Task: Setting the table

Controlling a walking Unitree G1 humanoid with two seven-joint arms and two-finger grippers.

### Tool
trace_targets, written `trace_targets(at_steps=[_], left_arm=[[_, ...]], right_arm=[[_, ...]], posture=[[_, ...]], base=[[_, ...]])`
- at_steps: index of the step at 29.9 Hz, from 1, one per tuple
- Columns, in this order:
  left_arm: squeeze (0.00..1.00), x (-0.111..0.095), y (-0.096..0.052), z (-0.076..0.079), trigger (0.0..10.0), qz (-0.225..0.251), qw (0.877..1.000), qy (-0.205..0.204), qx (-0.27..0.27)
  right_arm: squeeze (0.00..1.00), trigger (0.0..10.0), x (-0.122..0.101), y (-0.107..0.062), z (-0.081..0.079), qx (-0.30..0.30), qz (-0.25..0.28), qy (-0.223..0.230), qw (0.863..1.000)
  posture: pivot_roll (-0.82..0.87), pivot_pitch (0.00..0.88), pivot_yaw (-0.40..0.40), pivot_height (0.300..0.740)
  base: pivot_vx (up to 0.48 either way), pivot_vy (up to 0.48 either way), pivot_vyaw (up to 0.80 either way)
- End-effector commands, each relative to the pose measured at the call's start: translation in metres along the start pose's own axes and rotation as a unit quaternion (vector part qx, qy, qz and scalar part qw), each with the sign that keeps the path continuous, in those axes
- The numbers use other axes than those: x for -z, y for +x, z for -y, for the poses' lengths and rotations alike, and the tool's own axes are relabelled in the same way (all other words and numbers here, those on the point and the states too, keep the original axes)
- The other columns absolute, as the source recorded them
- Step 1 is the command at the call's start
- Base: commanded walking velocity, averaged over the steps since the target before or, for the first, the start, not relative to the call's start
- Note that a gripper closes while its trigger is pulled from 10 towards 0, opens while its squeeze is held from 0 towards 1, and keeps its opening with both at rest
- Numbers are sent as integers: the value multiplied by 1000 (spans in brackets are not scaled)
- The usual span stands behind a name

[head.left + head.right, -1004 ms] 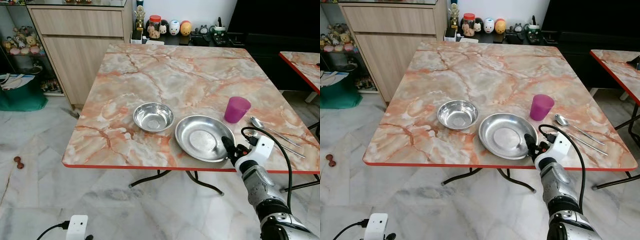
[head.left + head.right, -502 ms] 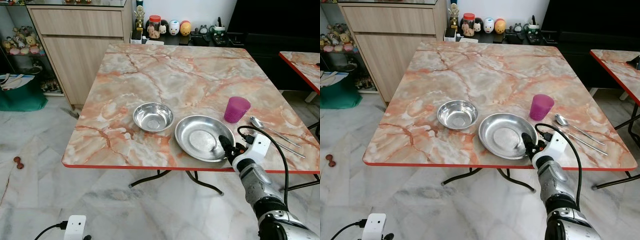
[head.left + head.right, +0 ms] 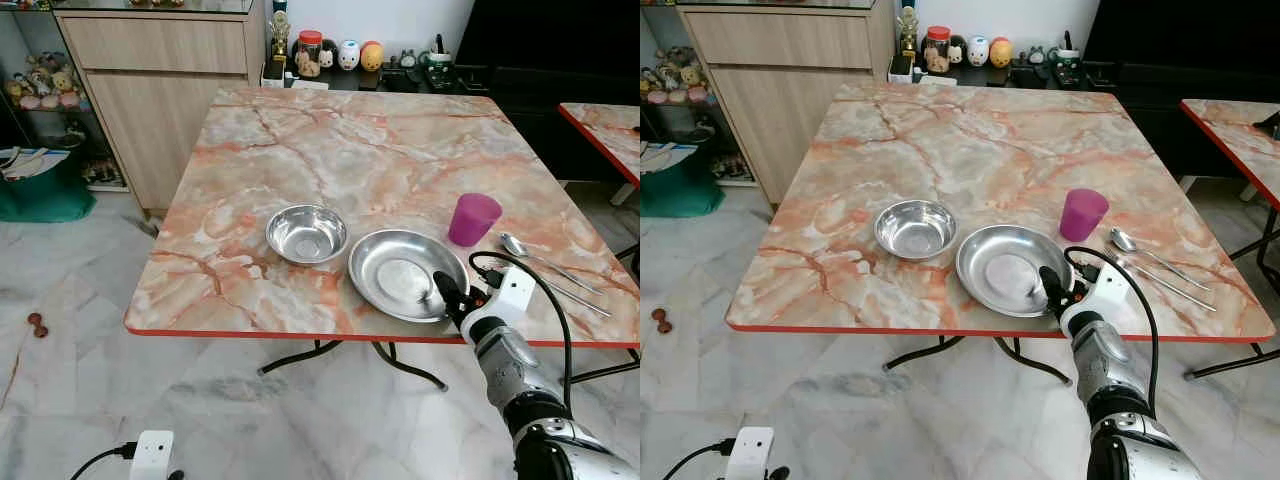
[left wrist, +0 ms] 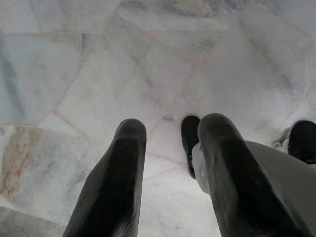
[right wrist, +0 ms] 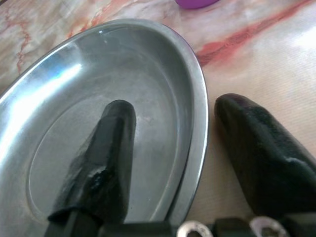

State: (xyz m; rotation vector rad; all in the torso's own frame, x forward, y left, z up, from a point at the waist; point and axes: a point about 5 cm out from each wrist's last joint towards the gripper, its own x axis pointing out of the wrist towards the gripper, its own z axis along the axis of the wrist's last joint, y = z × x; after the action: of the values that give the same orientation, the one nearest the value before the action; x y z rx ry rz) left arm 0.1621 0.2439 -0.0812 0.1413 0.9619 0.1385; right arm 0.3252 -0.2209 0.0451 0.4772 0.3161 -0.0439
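Right gripper [image 5: 170, 148] now slightly further left; fingers [image 5: 106, 163] astride the steel plate's [image 5: 74, 89] near rim

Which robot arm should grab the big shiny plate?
The right one. The right gripper already straddles the plate rim, one finger inside, one outside. The left gripper hangs down over the floor.

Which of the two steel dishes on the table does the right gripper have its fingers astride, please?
The wide shallow plate: the right gripper straddles its rim, open, one finger inside. The smaller, deeper bowl sits apart to its left.
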Motion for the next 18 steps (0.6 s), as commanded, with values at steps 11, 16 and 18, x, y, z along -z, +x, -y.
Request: trace_targets(at_steps=[11, 16, 18], left_arm=[[0, 7, -1, 2, 10000, -11, 1000, -1, 5], [0, 6, -1, 1, 10000, -10, 1000, -2, 4], [0, 5, -1, 0, 10000, -9, 1000, -3, 4]], right_arm=[[0, 0, 4, 2, -6, -1, -6, -3, 1000], [0, 0, 4, 3, -8, -2, -6, -6, 1000], [0, 0, 4, 3, -8, -2, -7, -6, 1000]], posture=[[-6, 0, -52, 740], [-4, 0, -51, 740], [-3, 0, -50, 740]], base=[[0, 0, 0], [0, 0, 0], [0, 0, 0]])
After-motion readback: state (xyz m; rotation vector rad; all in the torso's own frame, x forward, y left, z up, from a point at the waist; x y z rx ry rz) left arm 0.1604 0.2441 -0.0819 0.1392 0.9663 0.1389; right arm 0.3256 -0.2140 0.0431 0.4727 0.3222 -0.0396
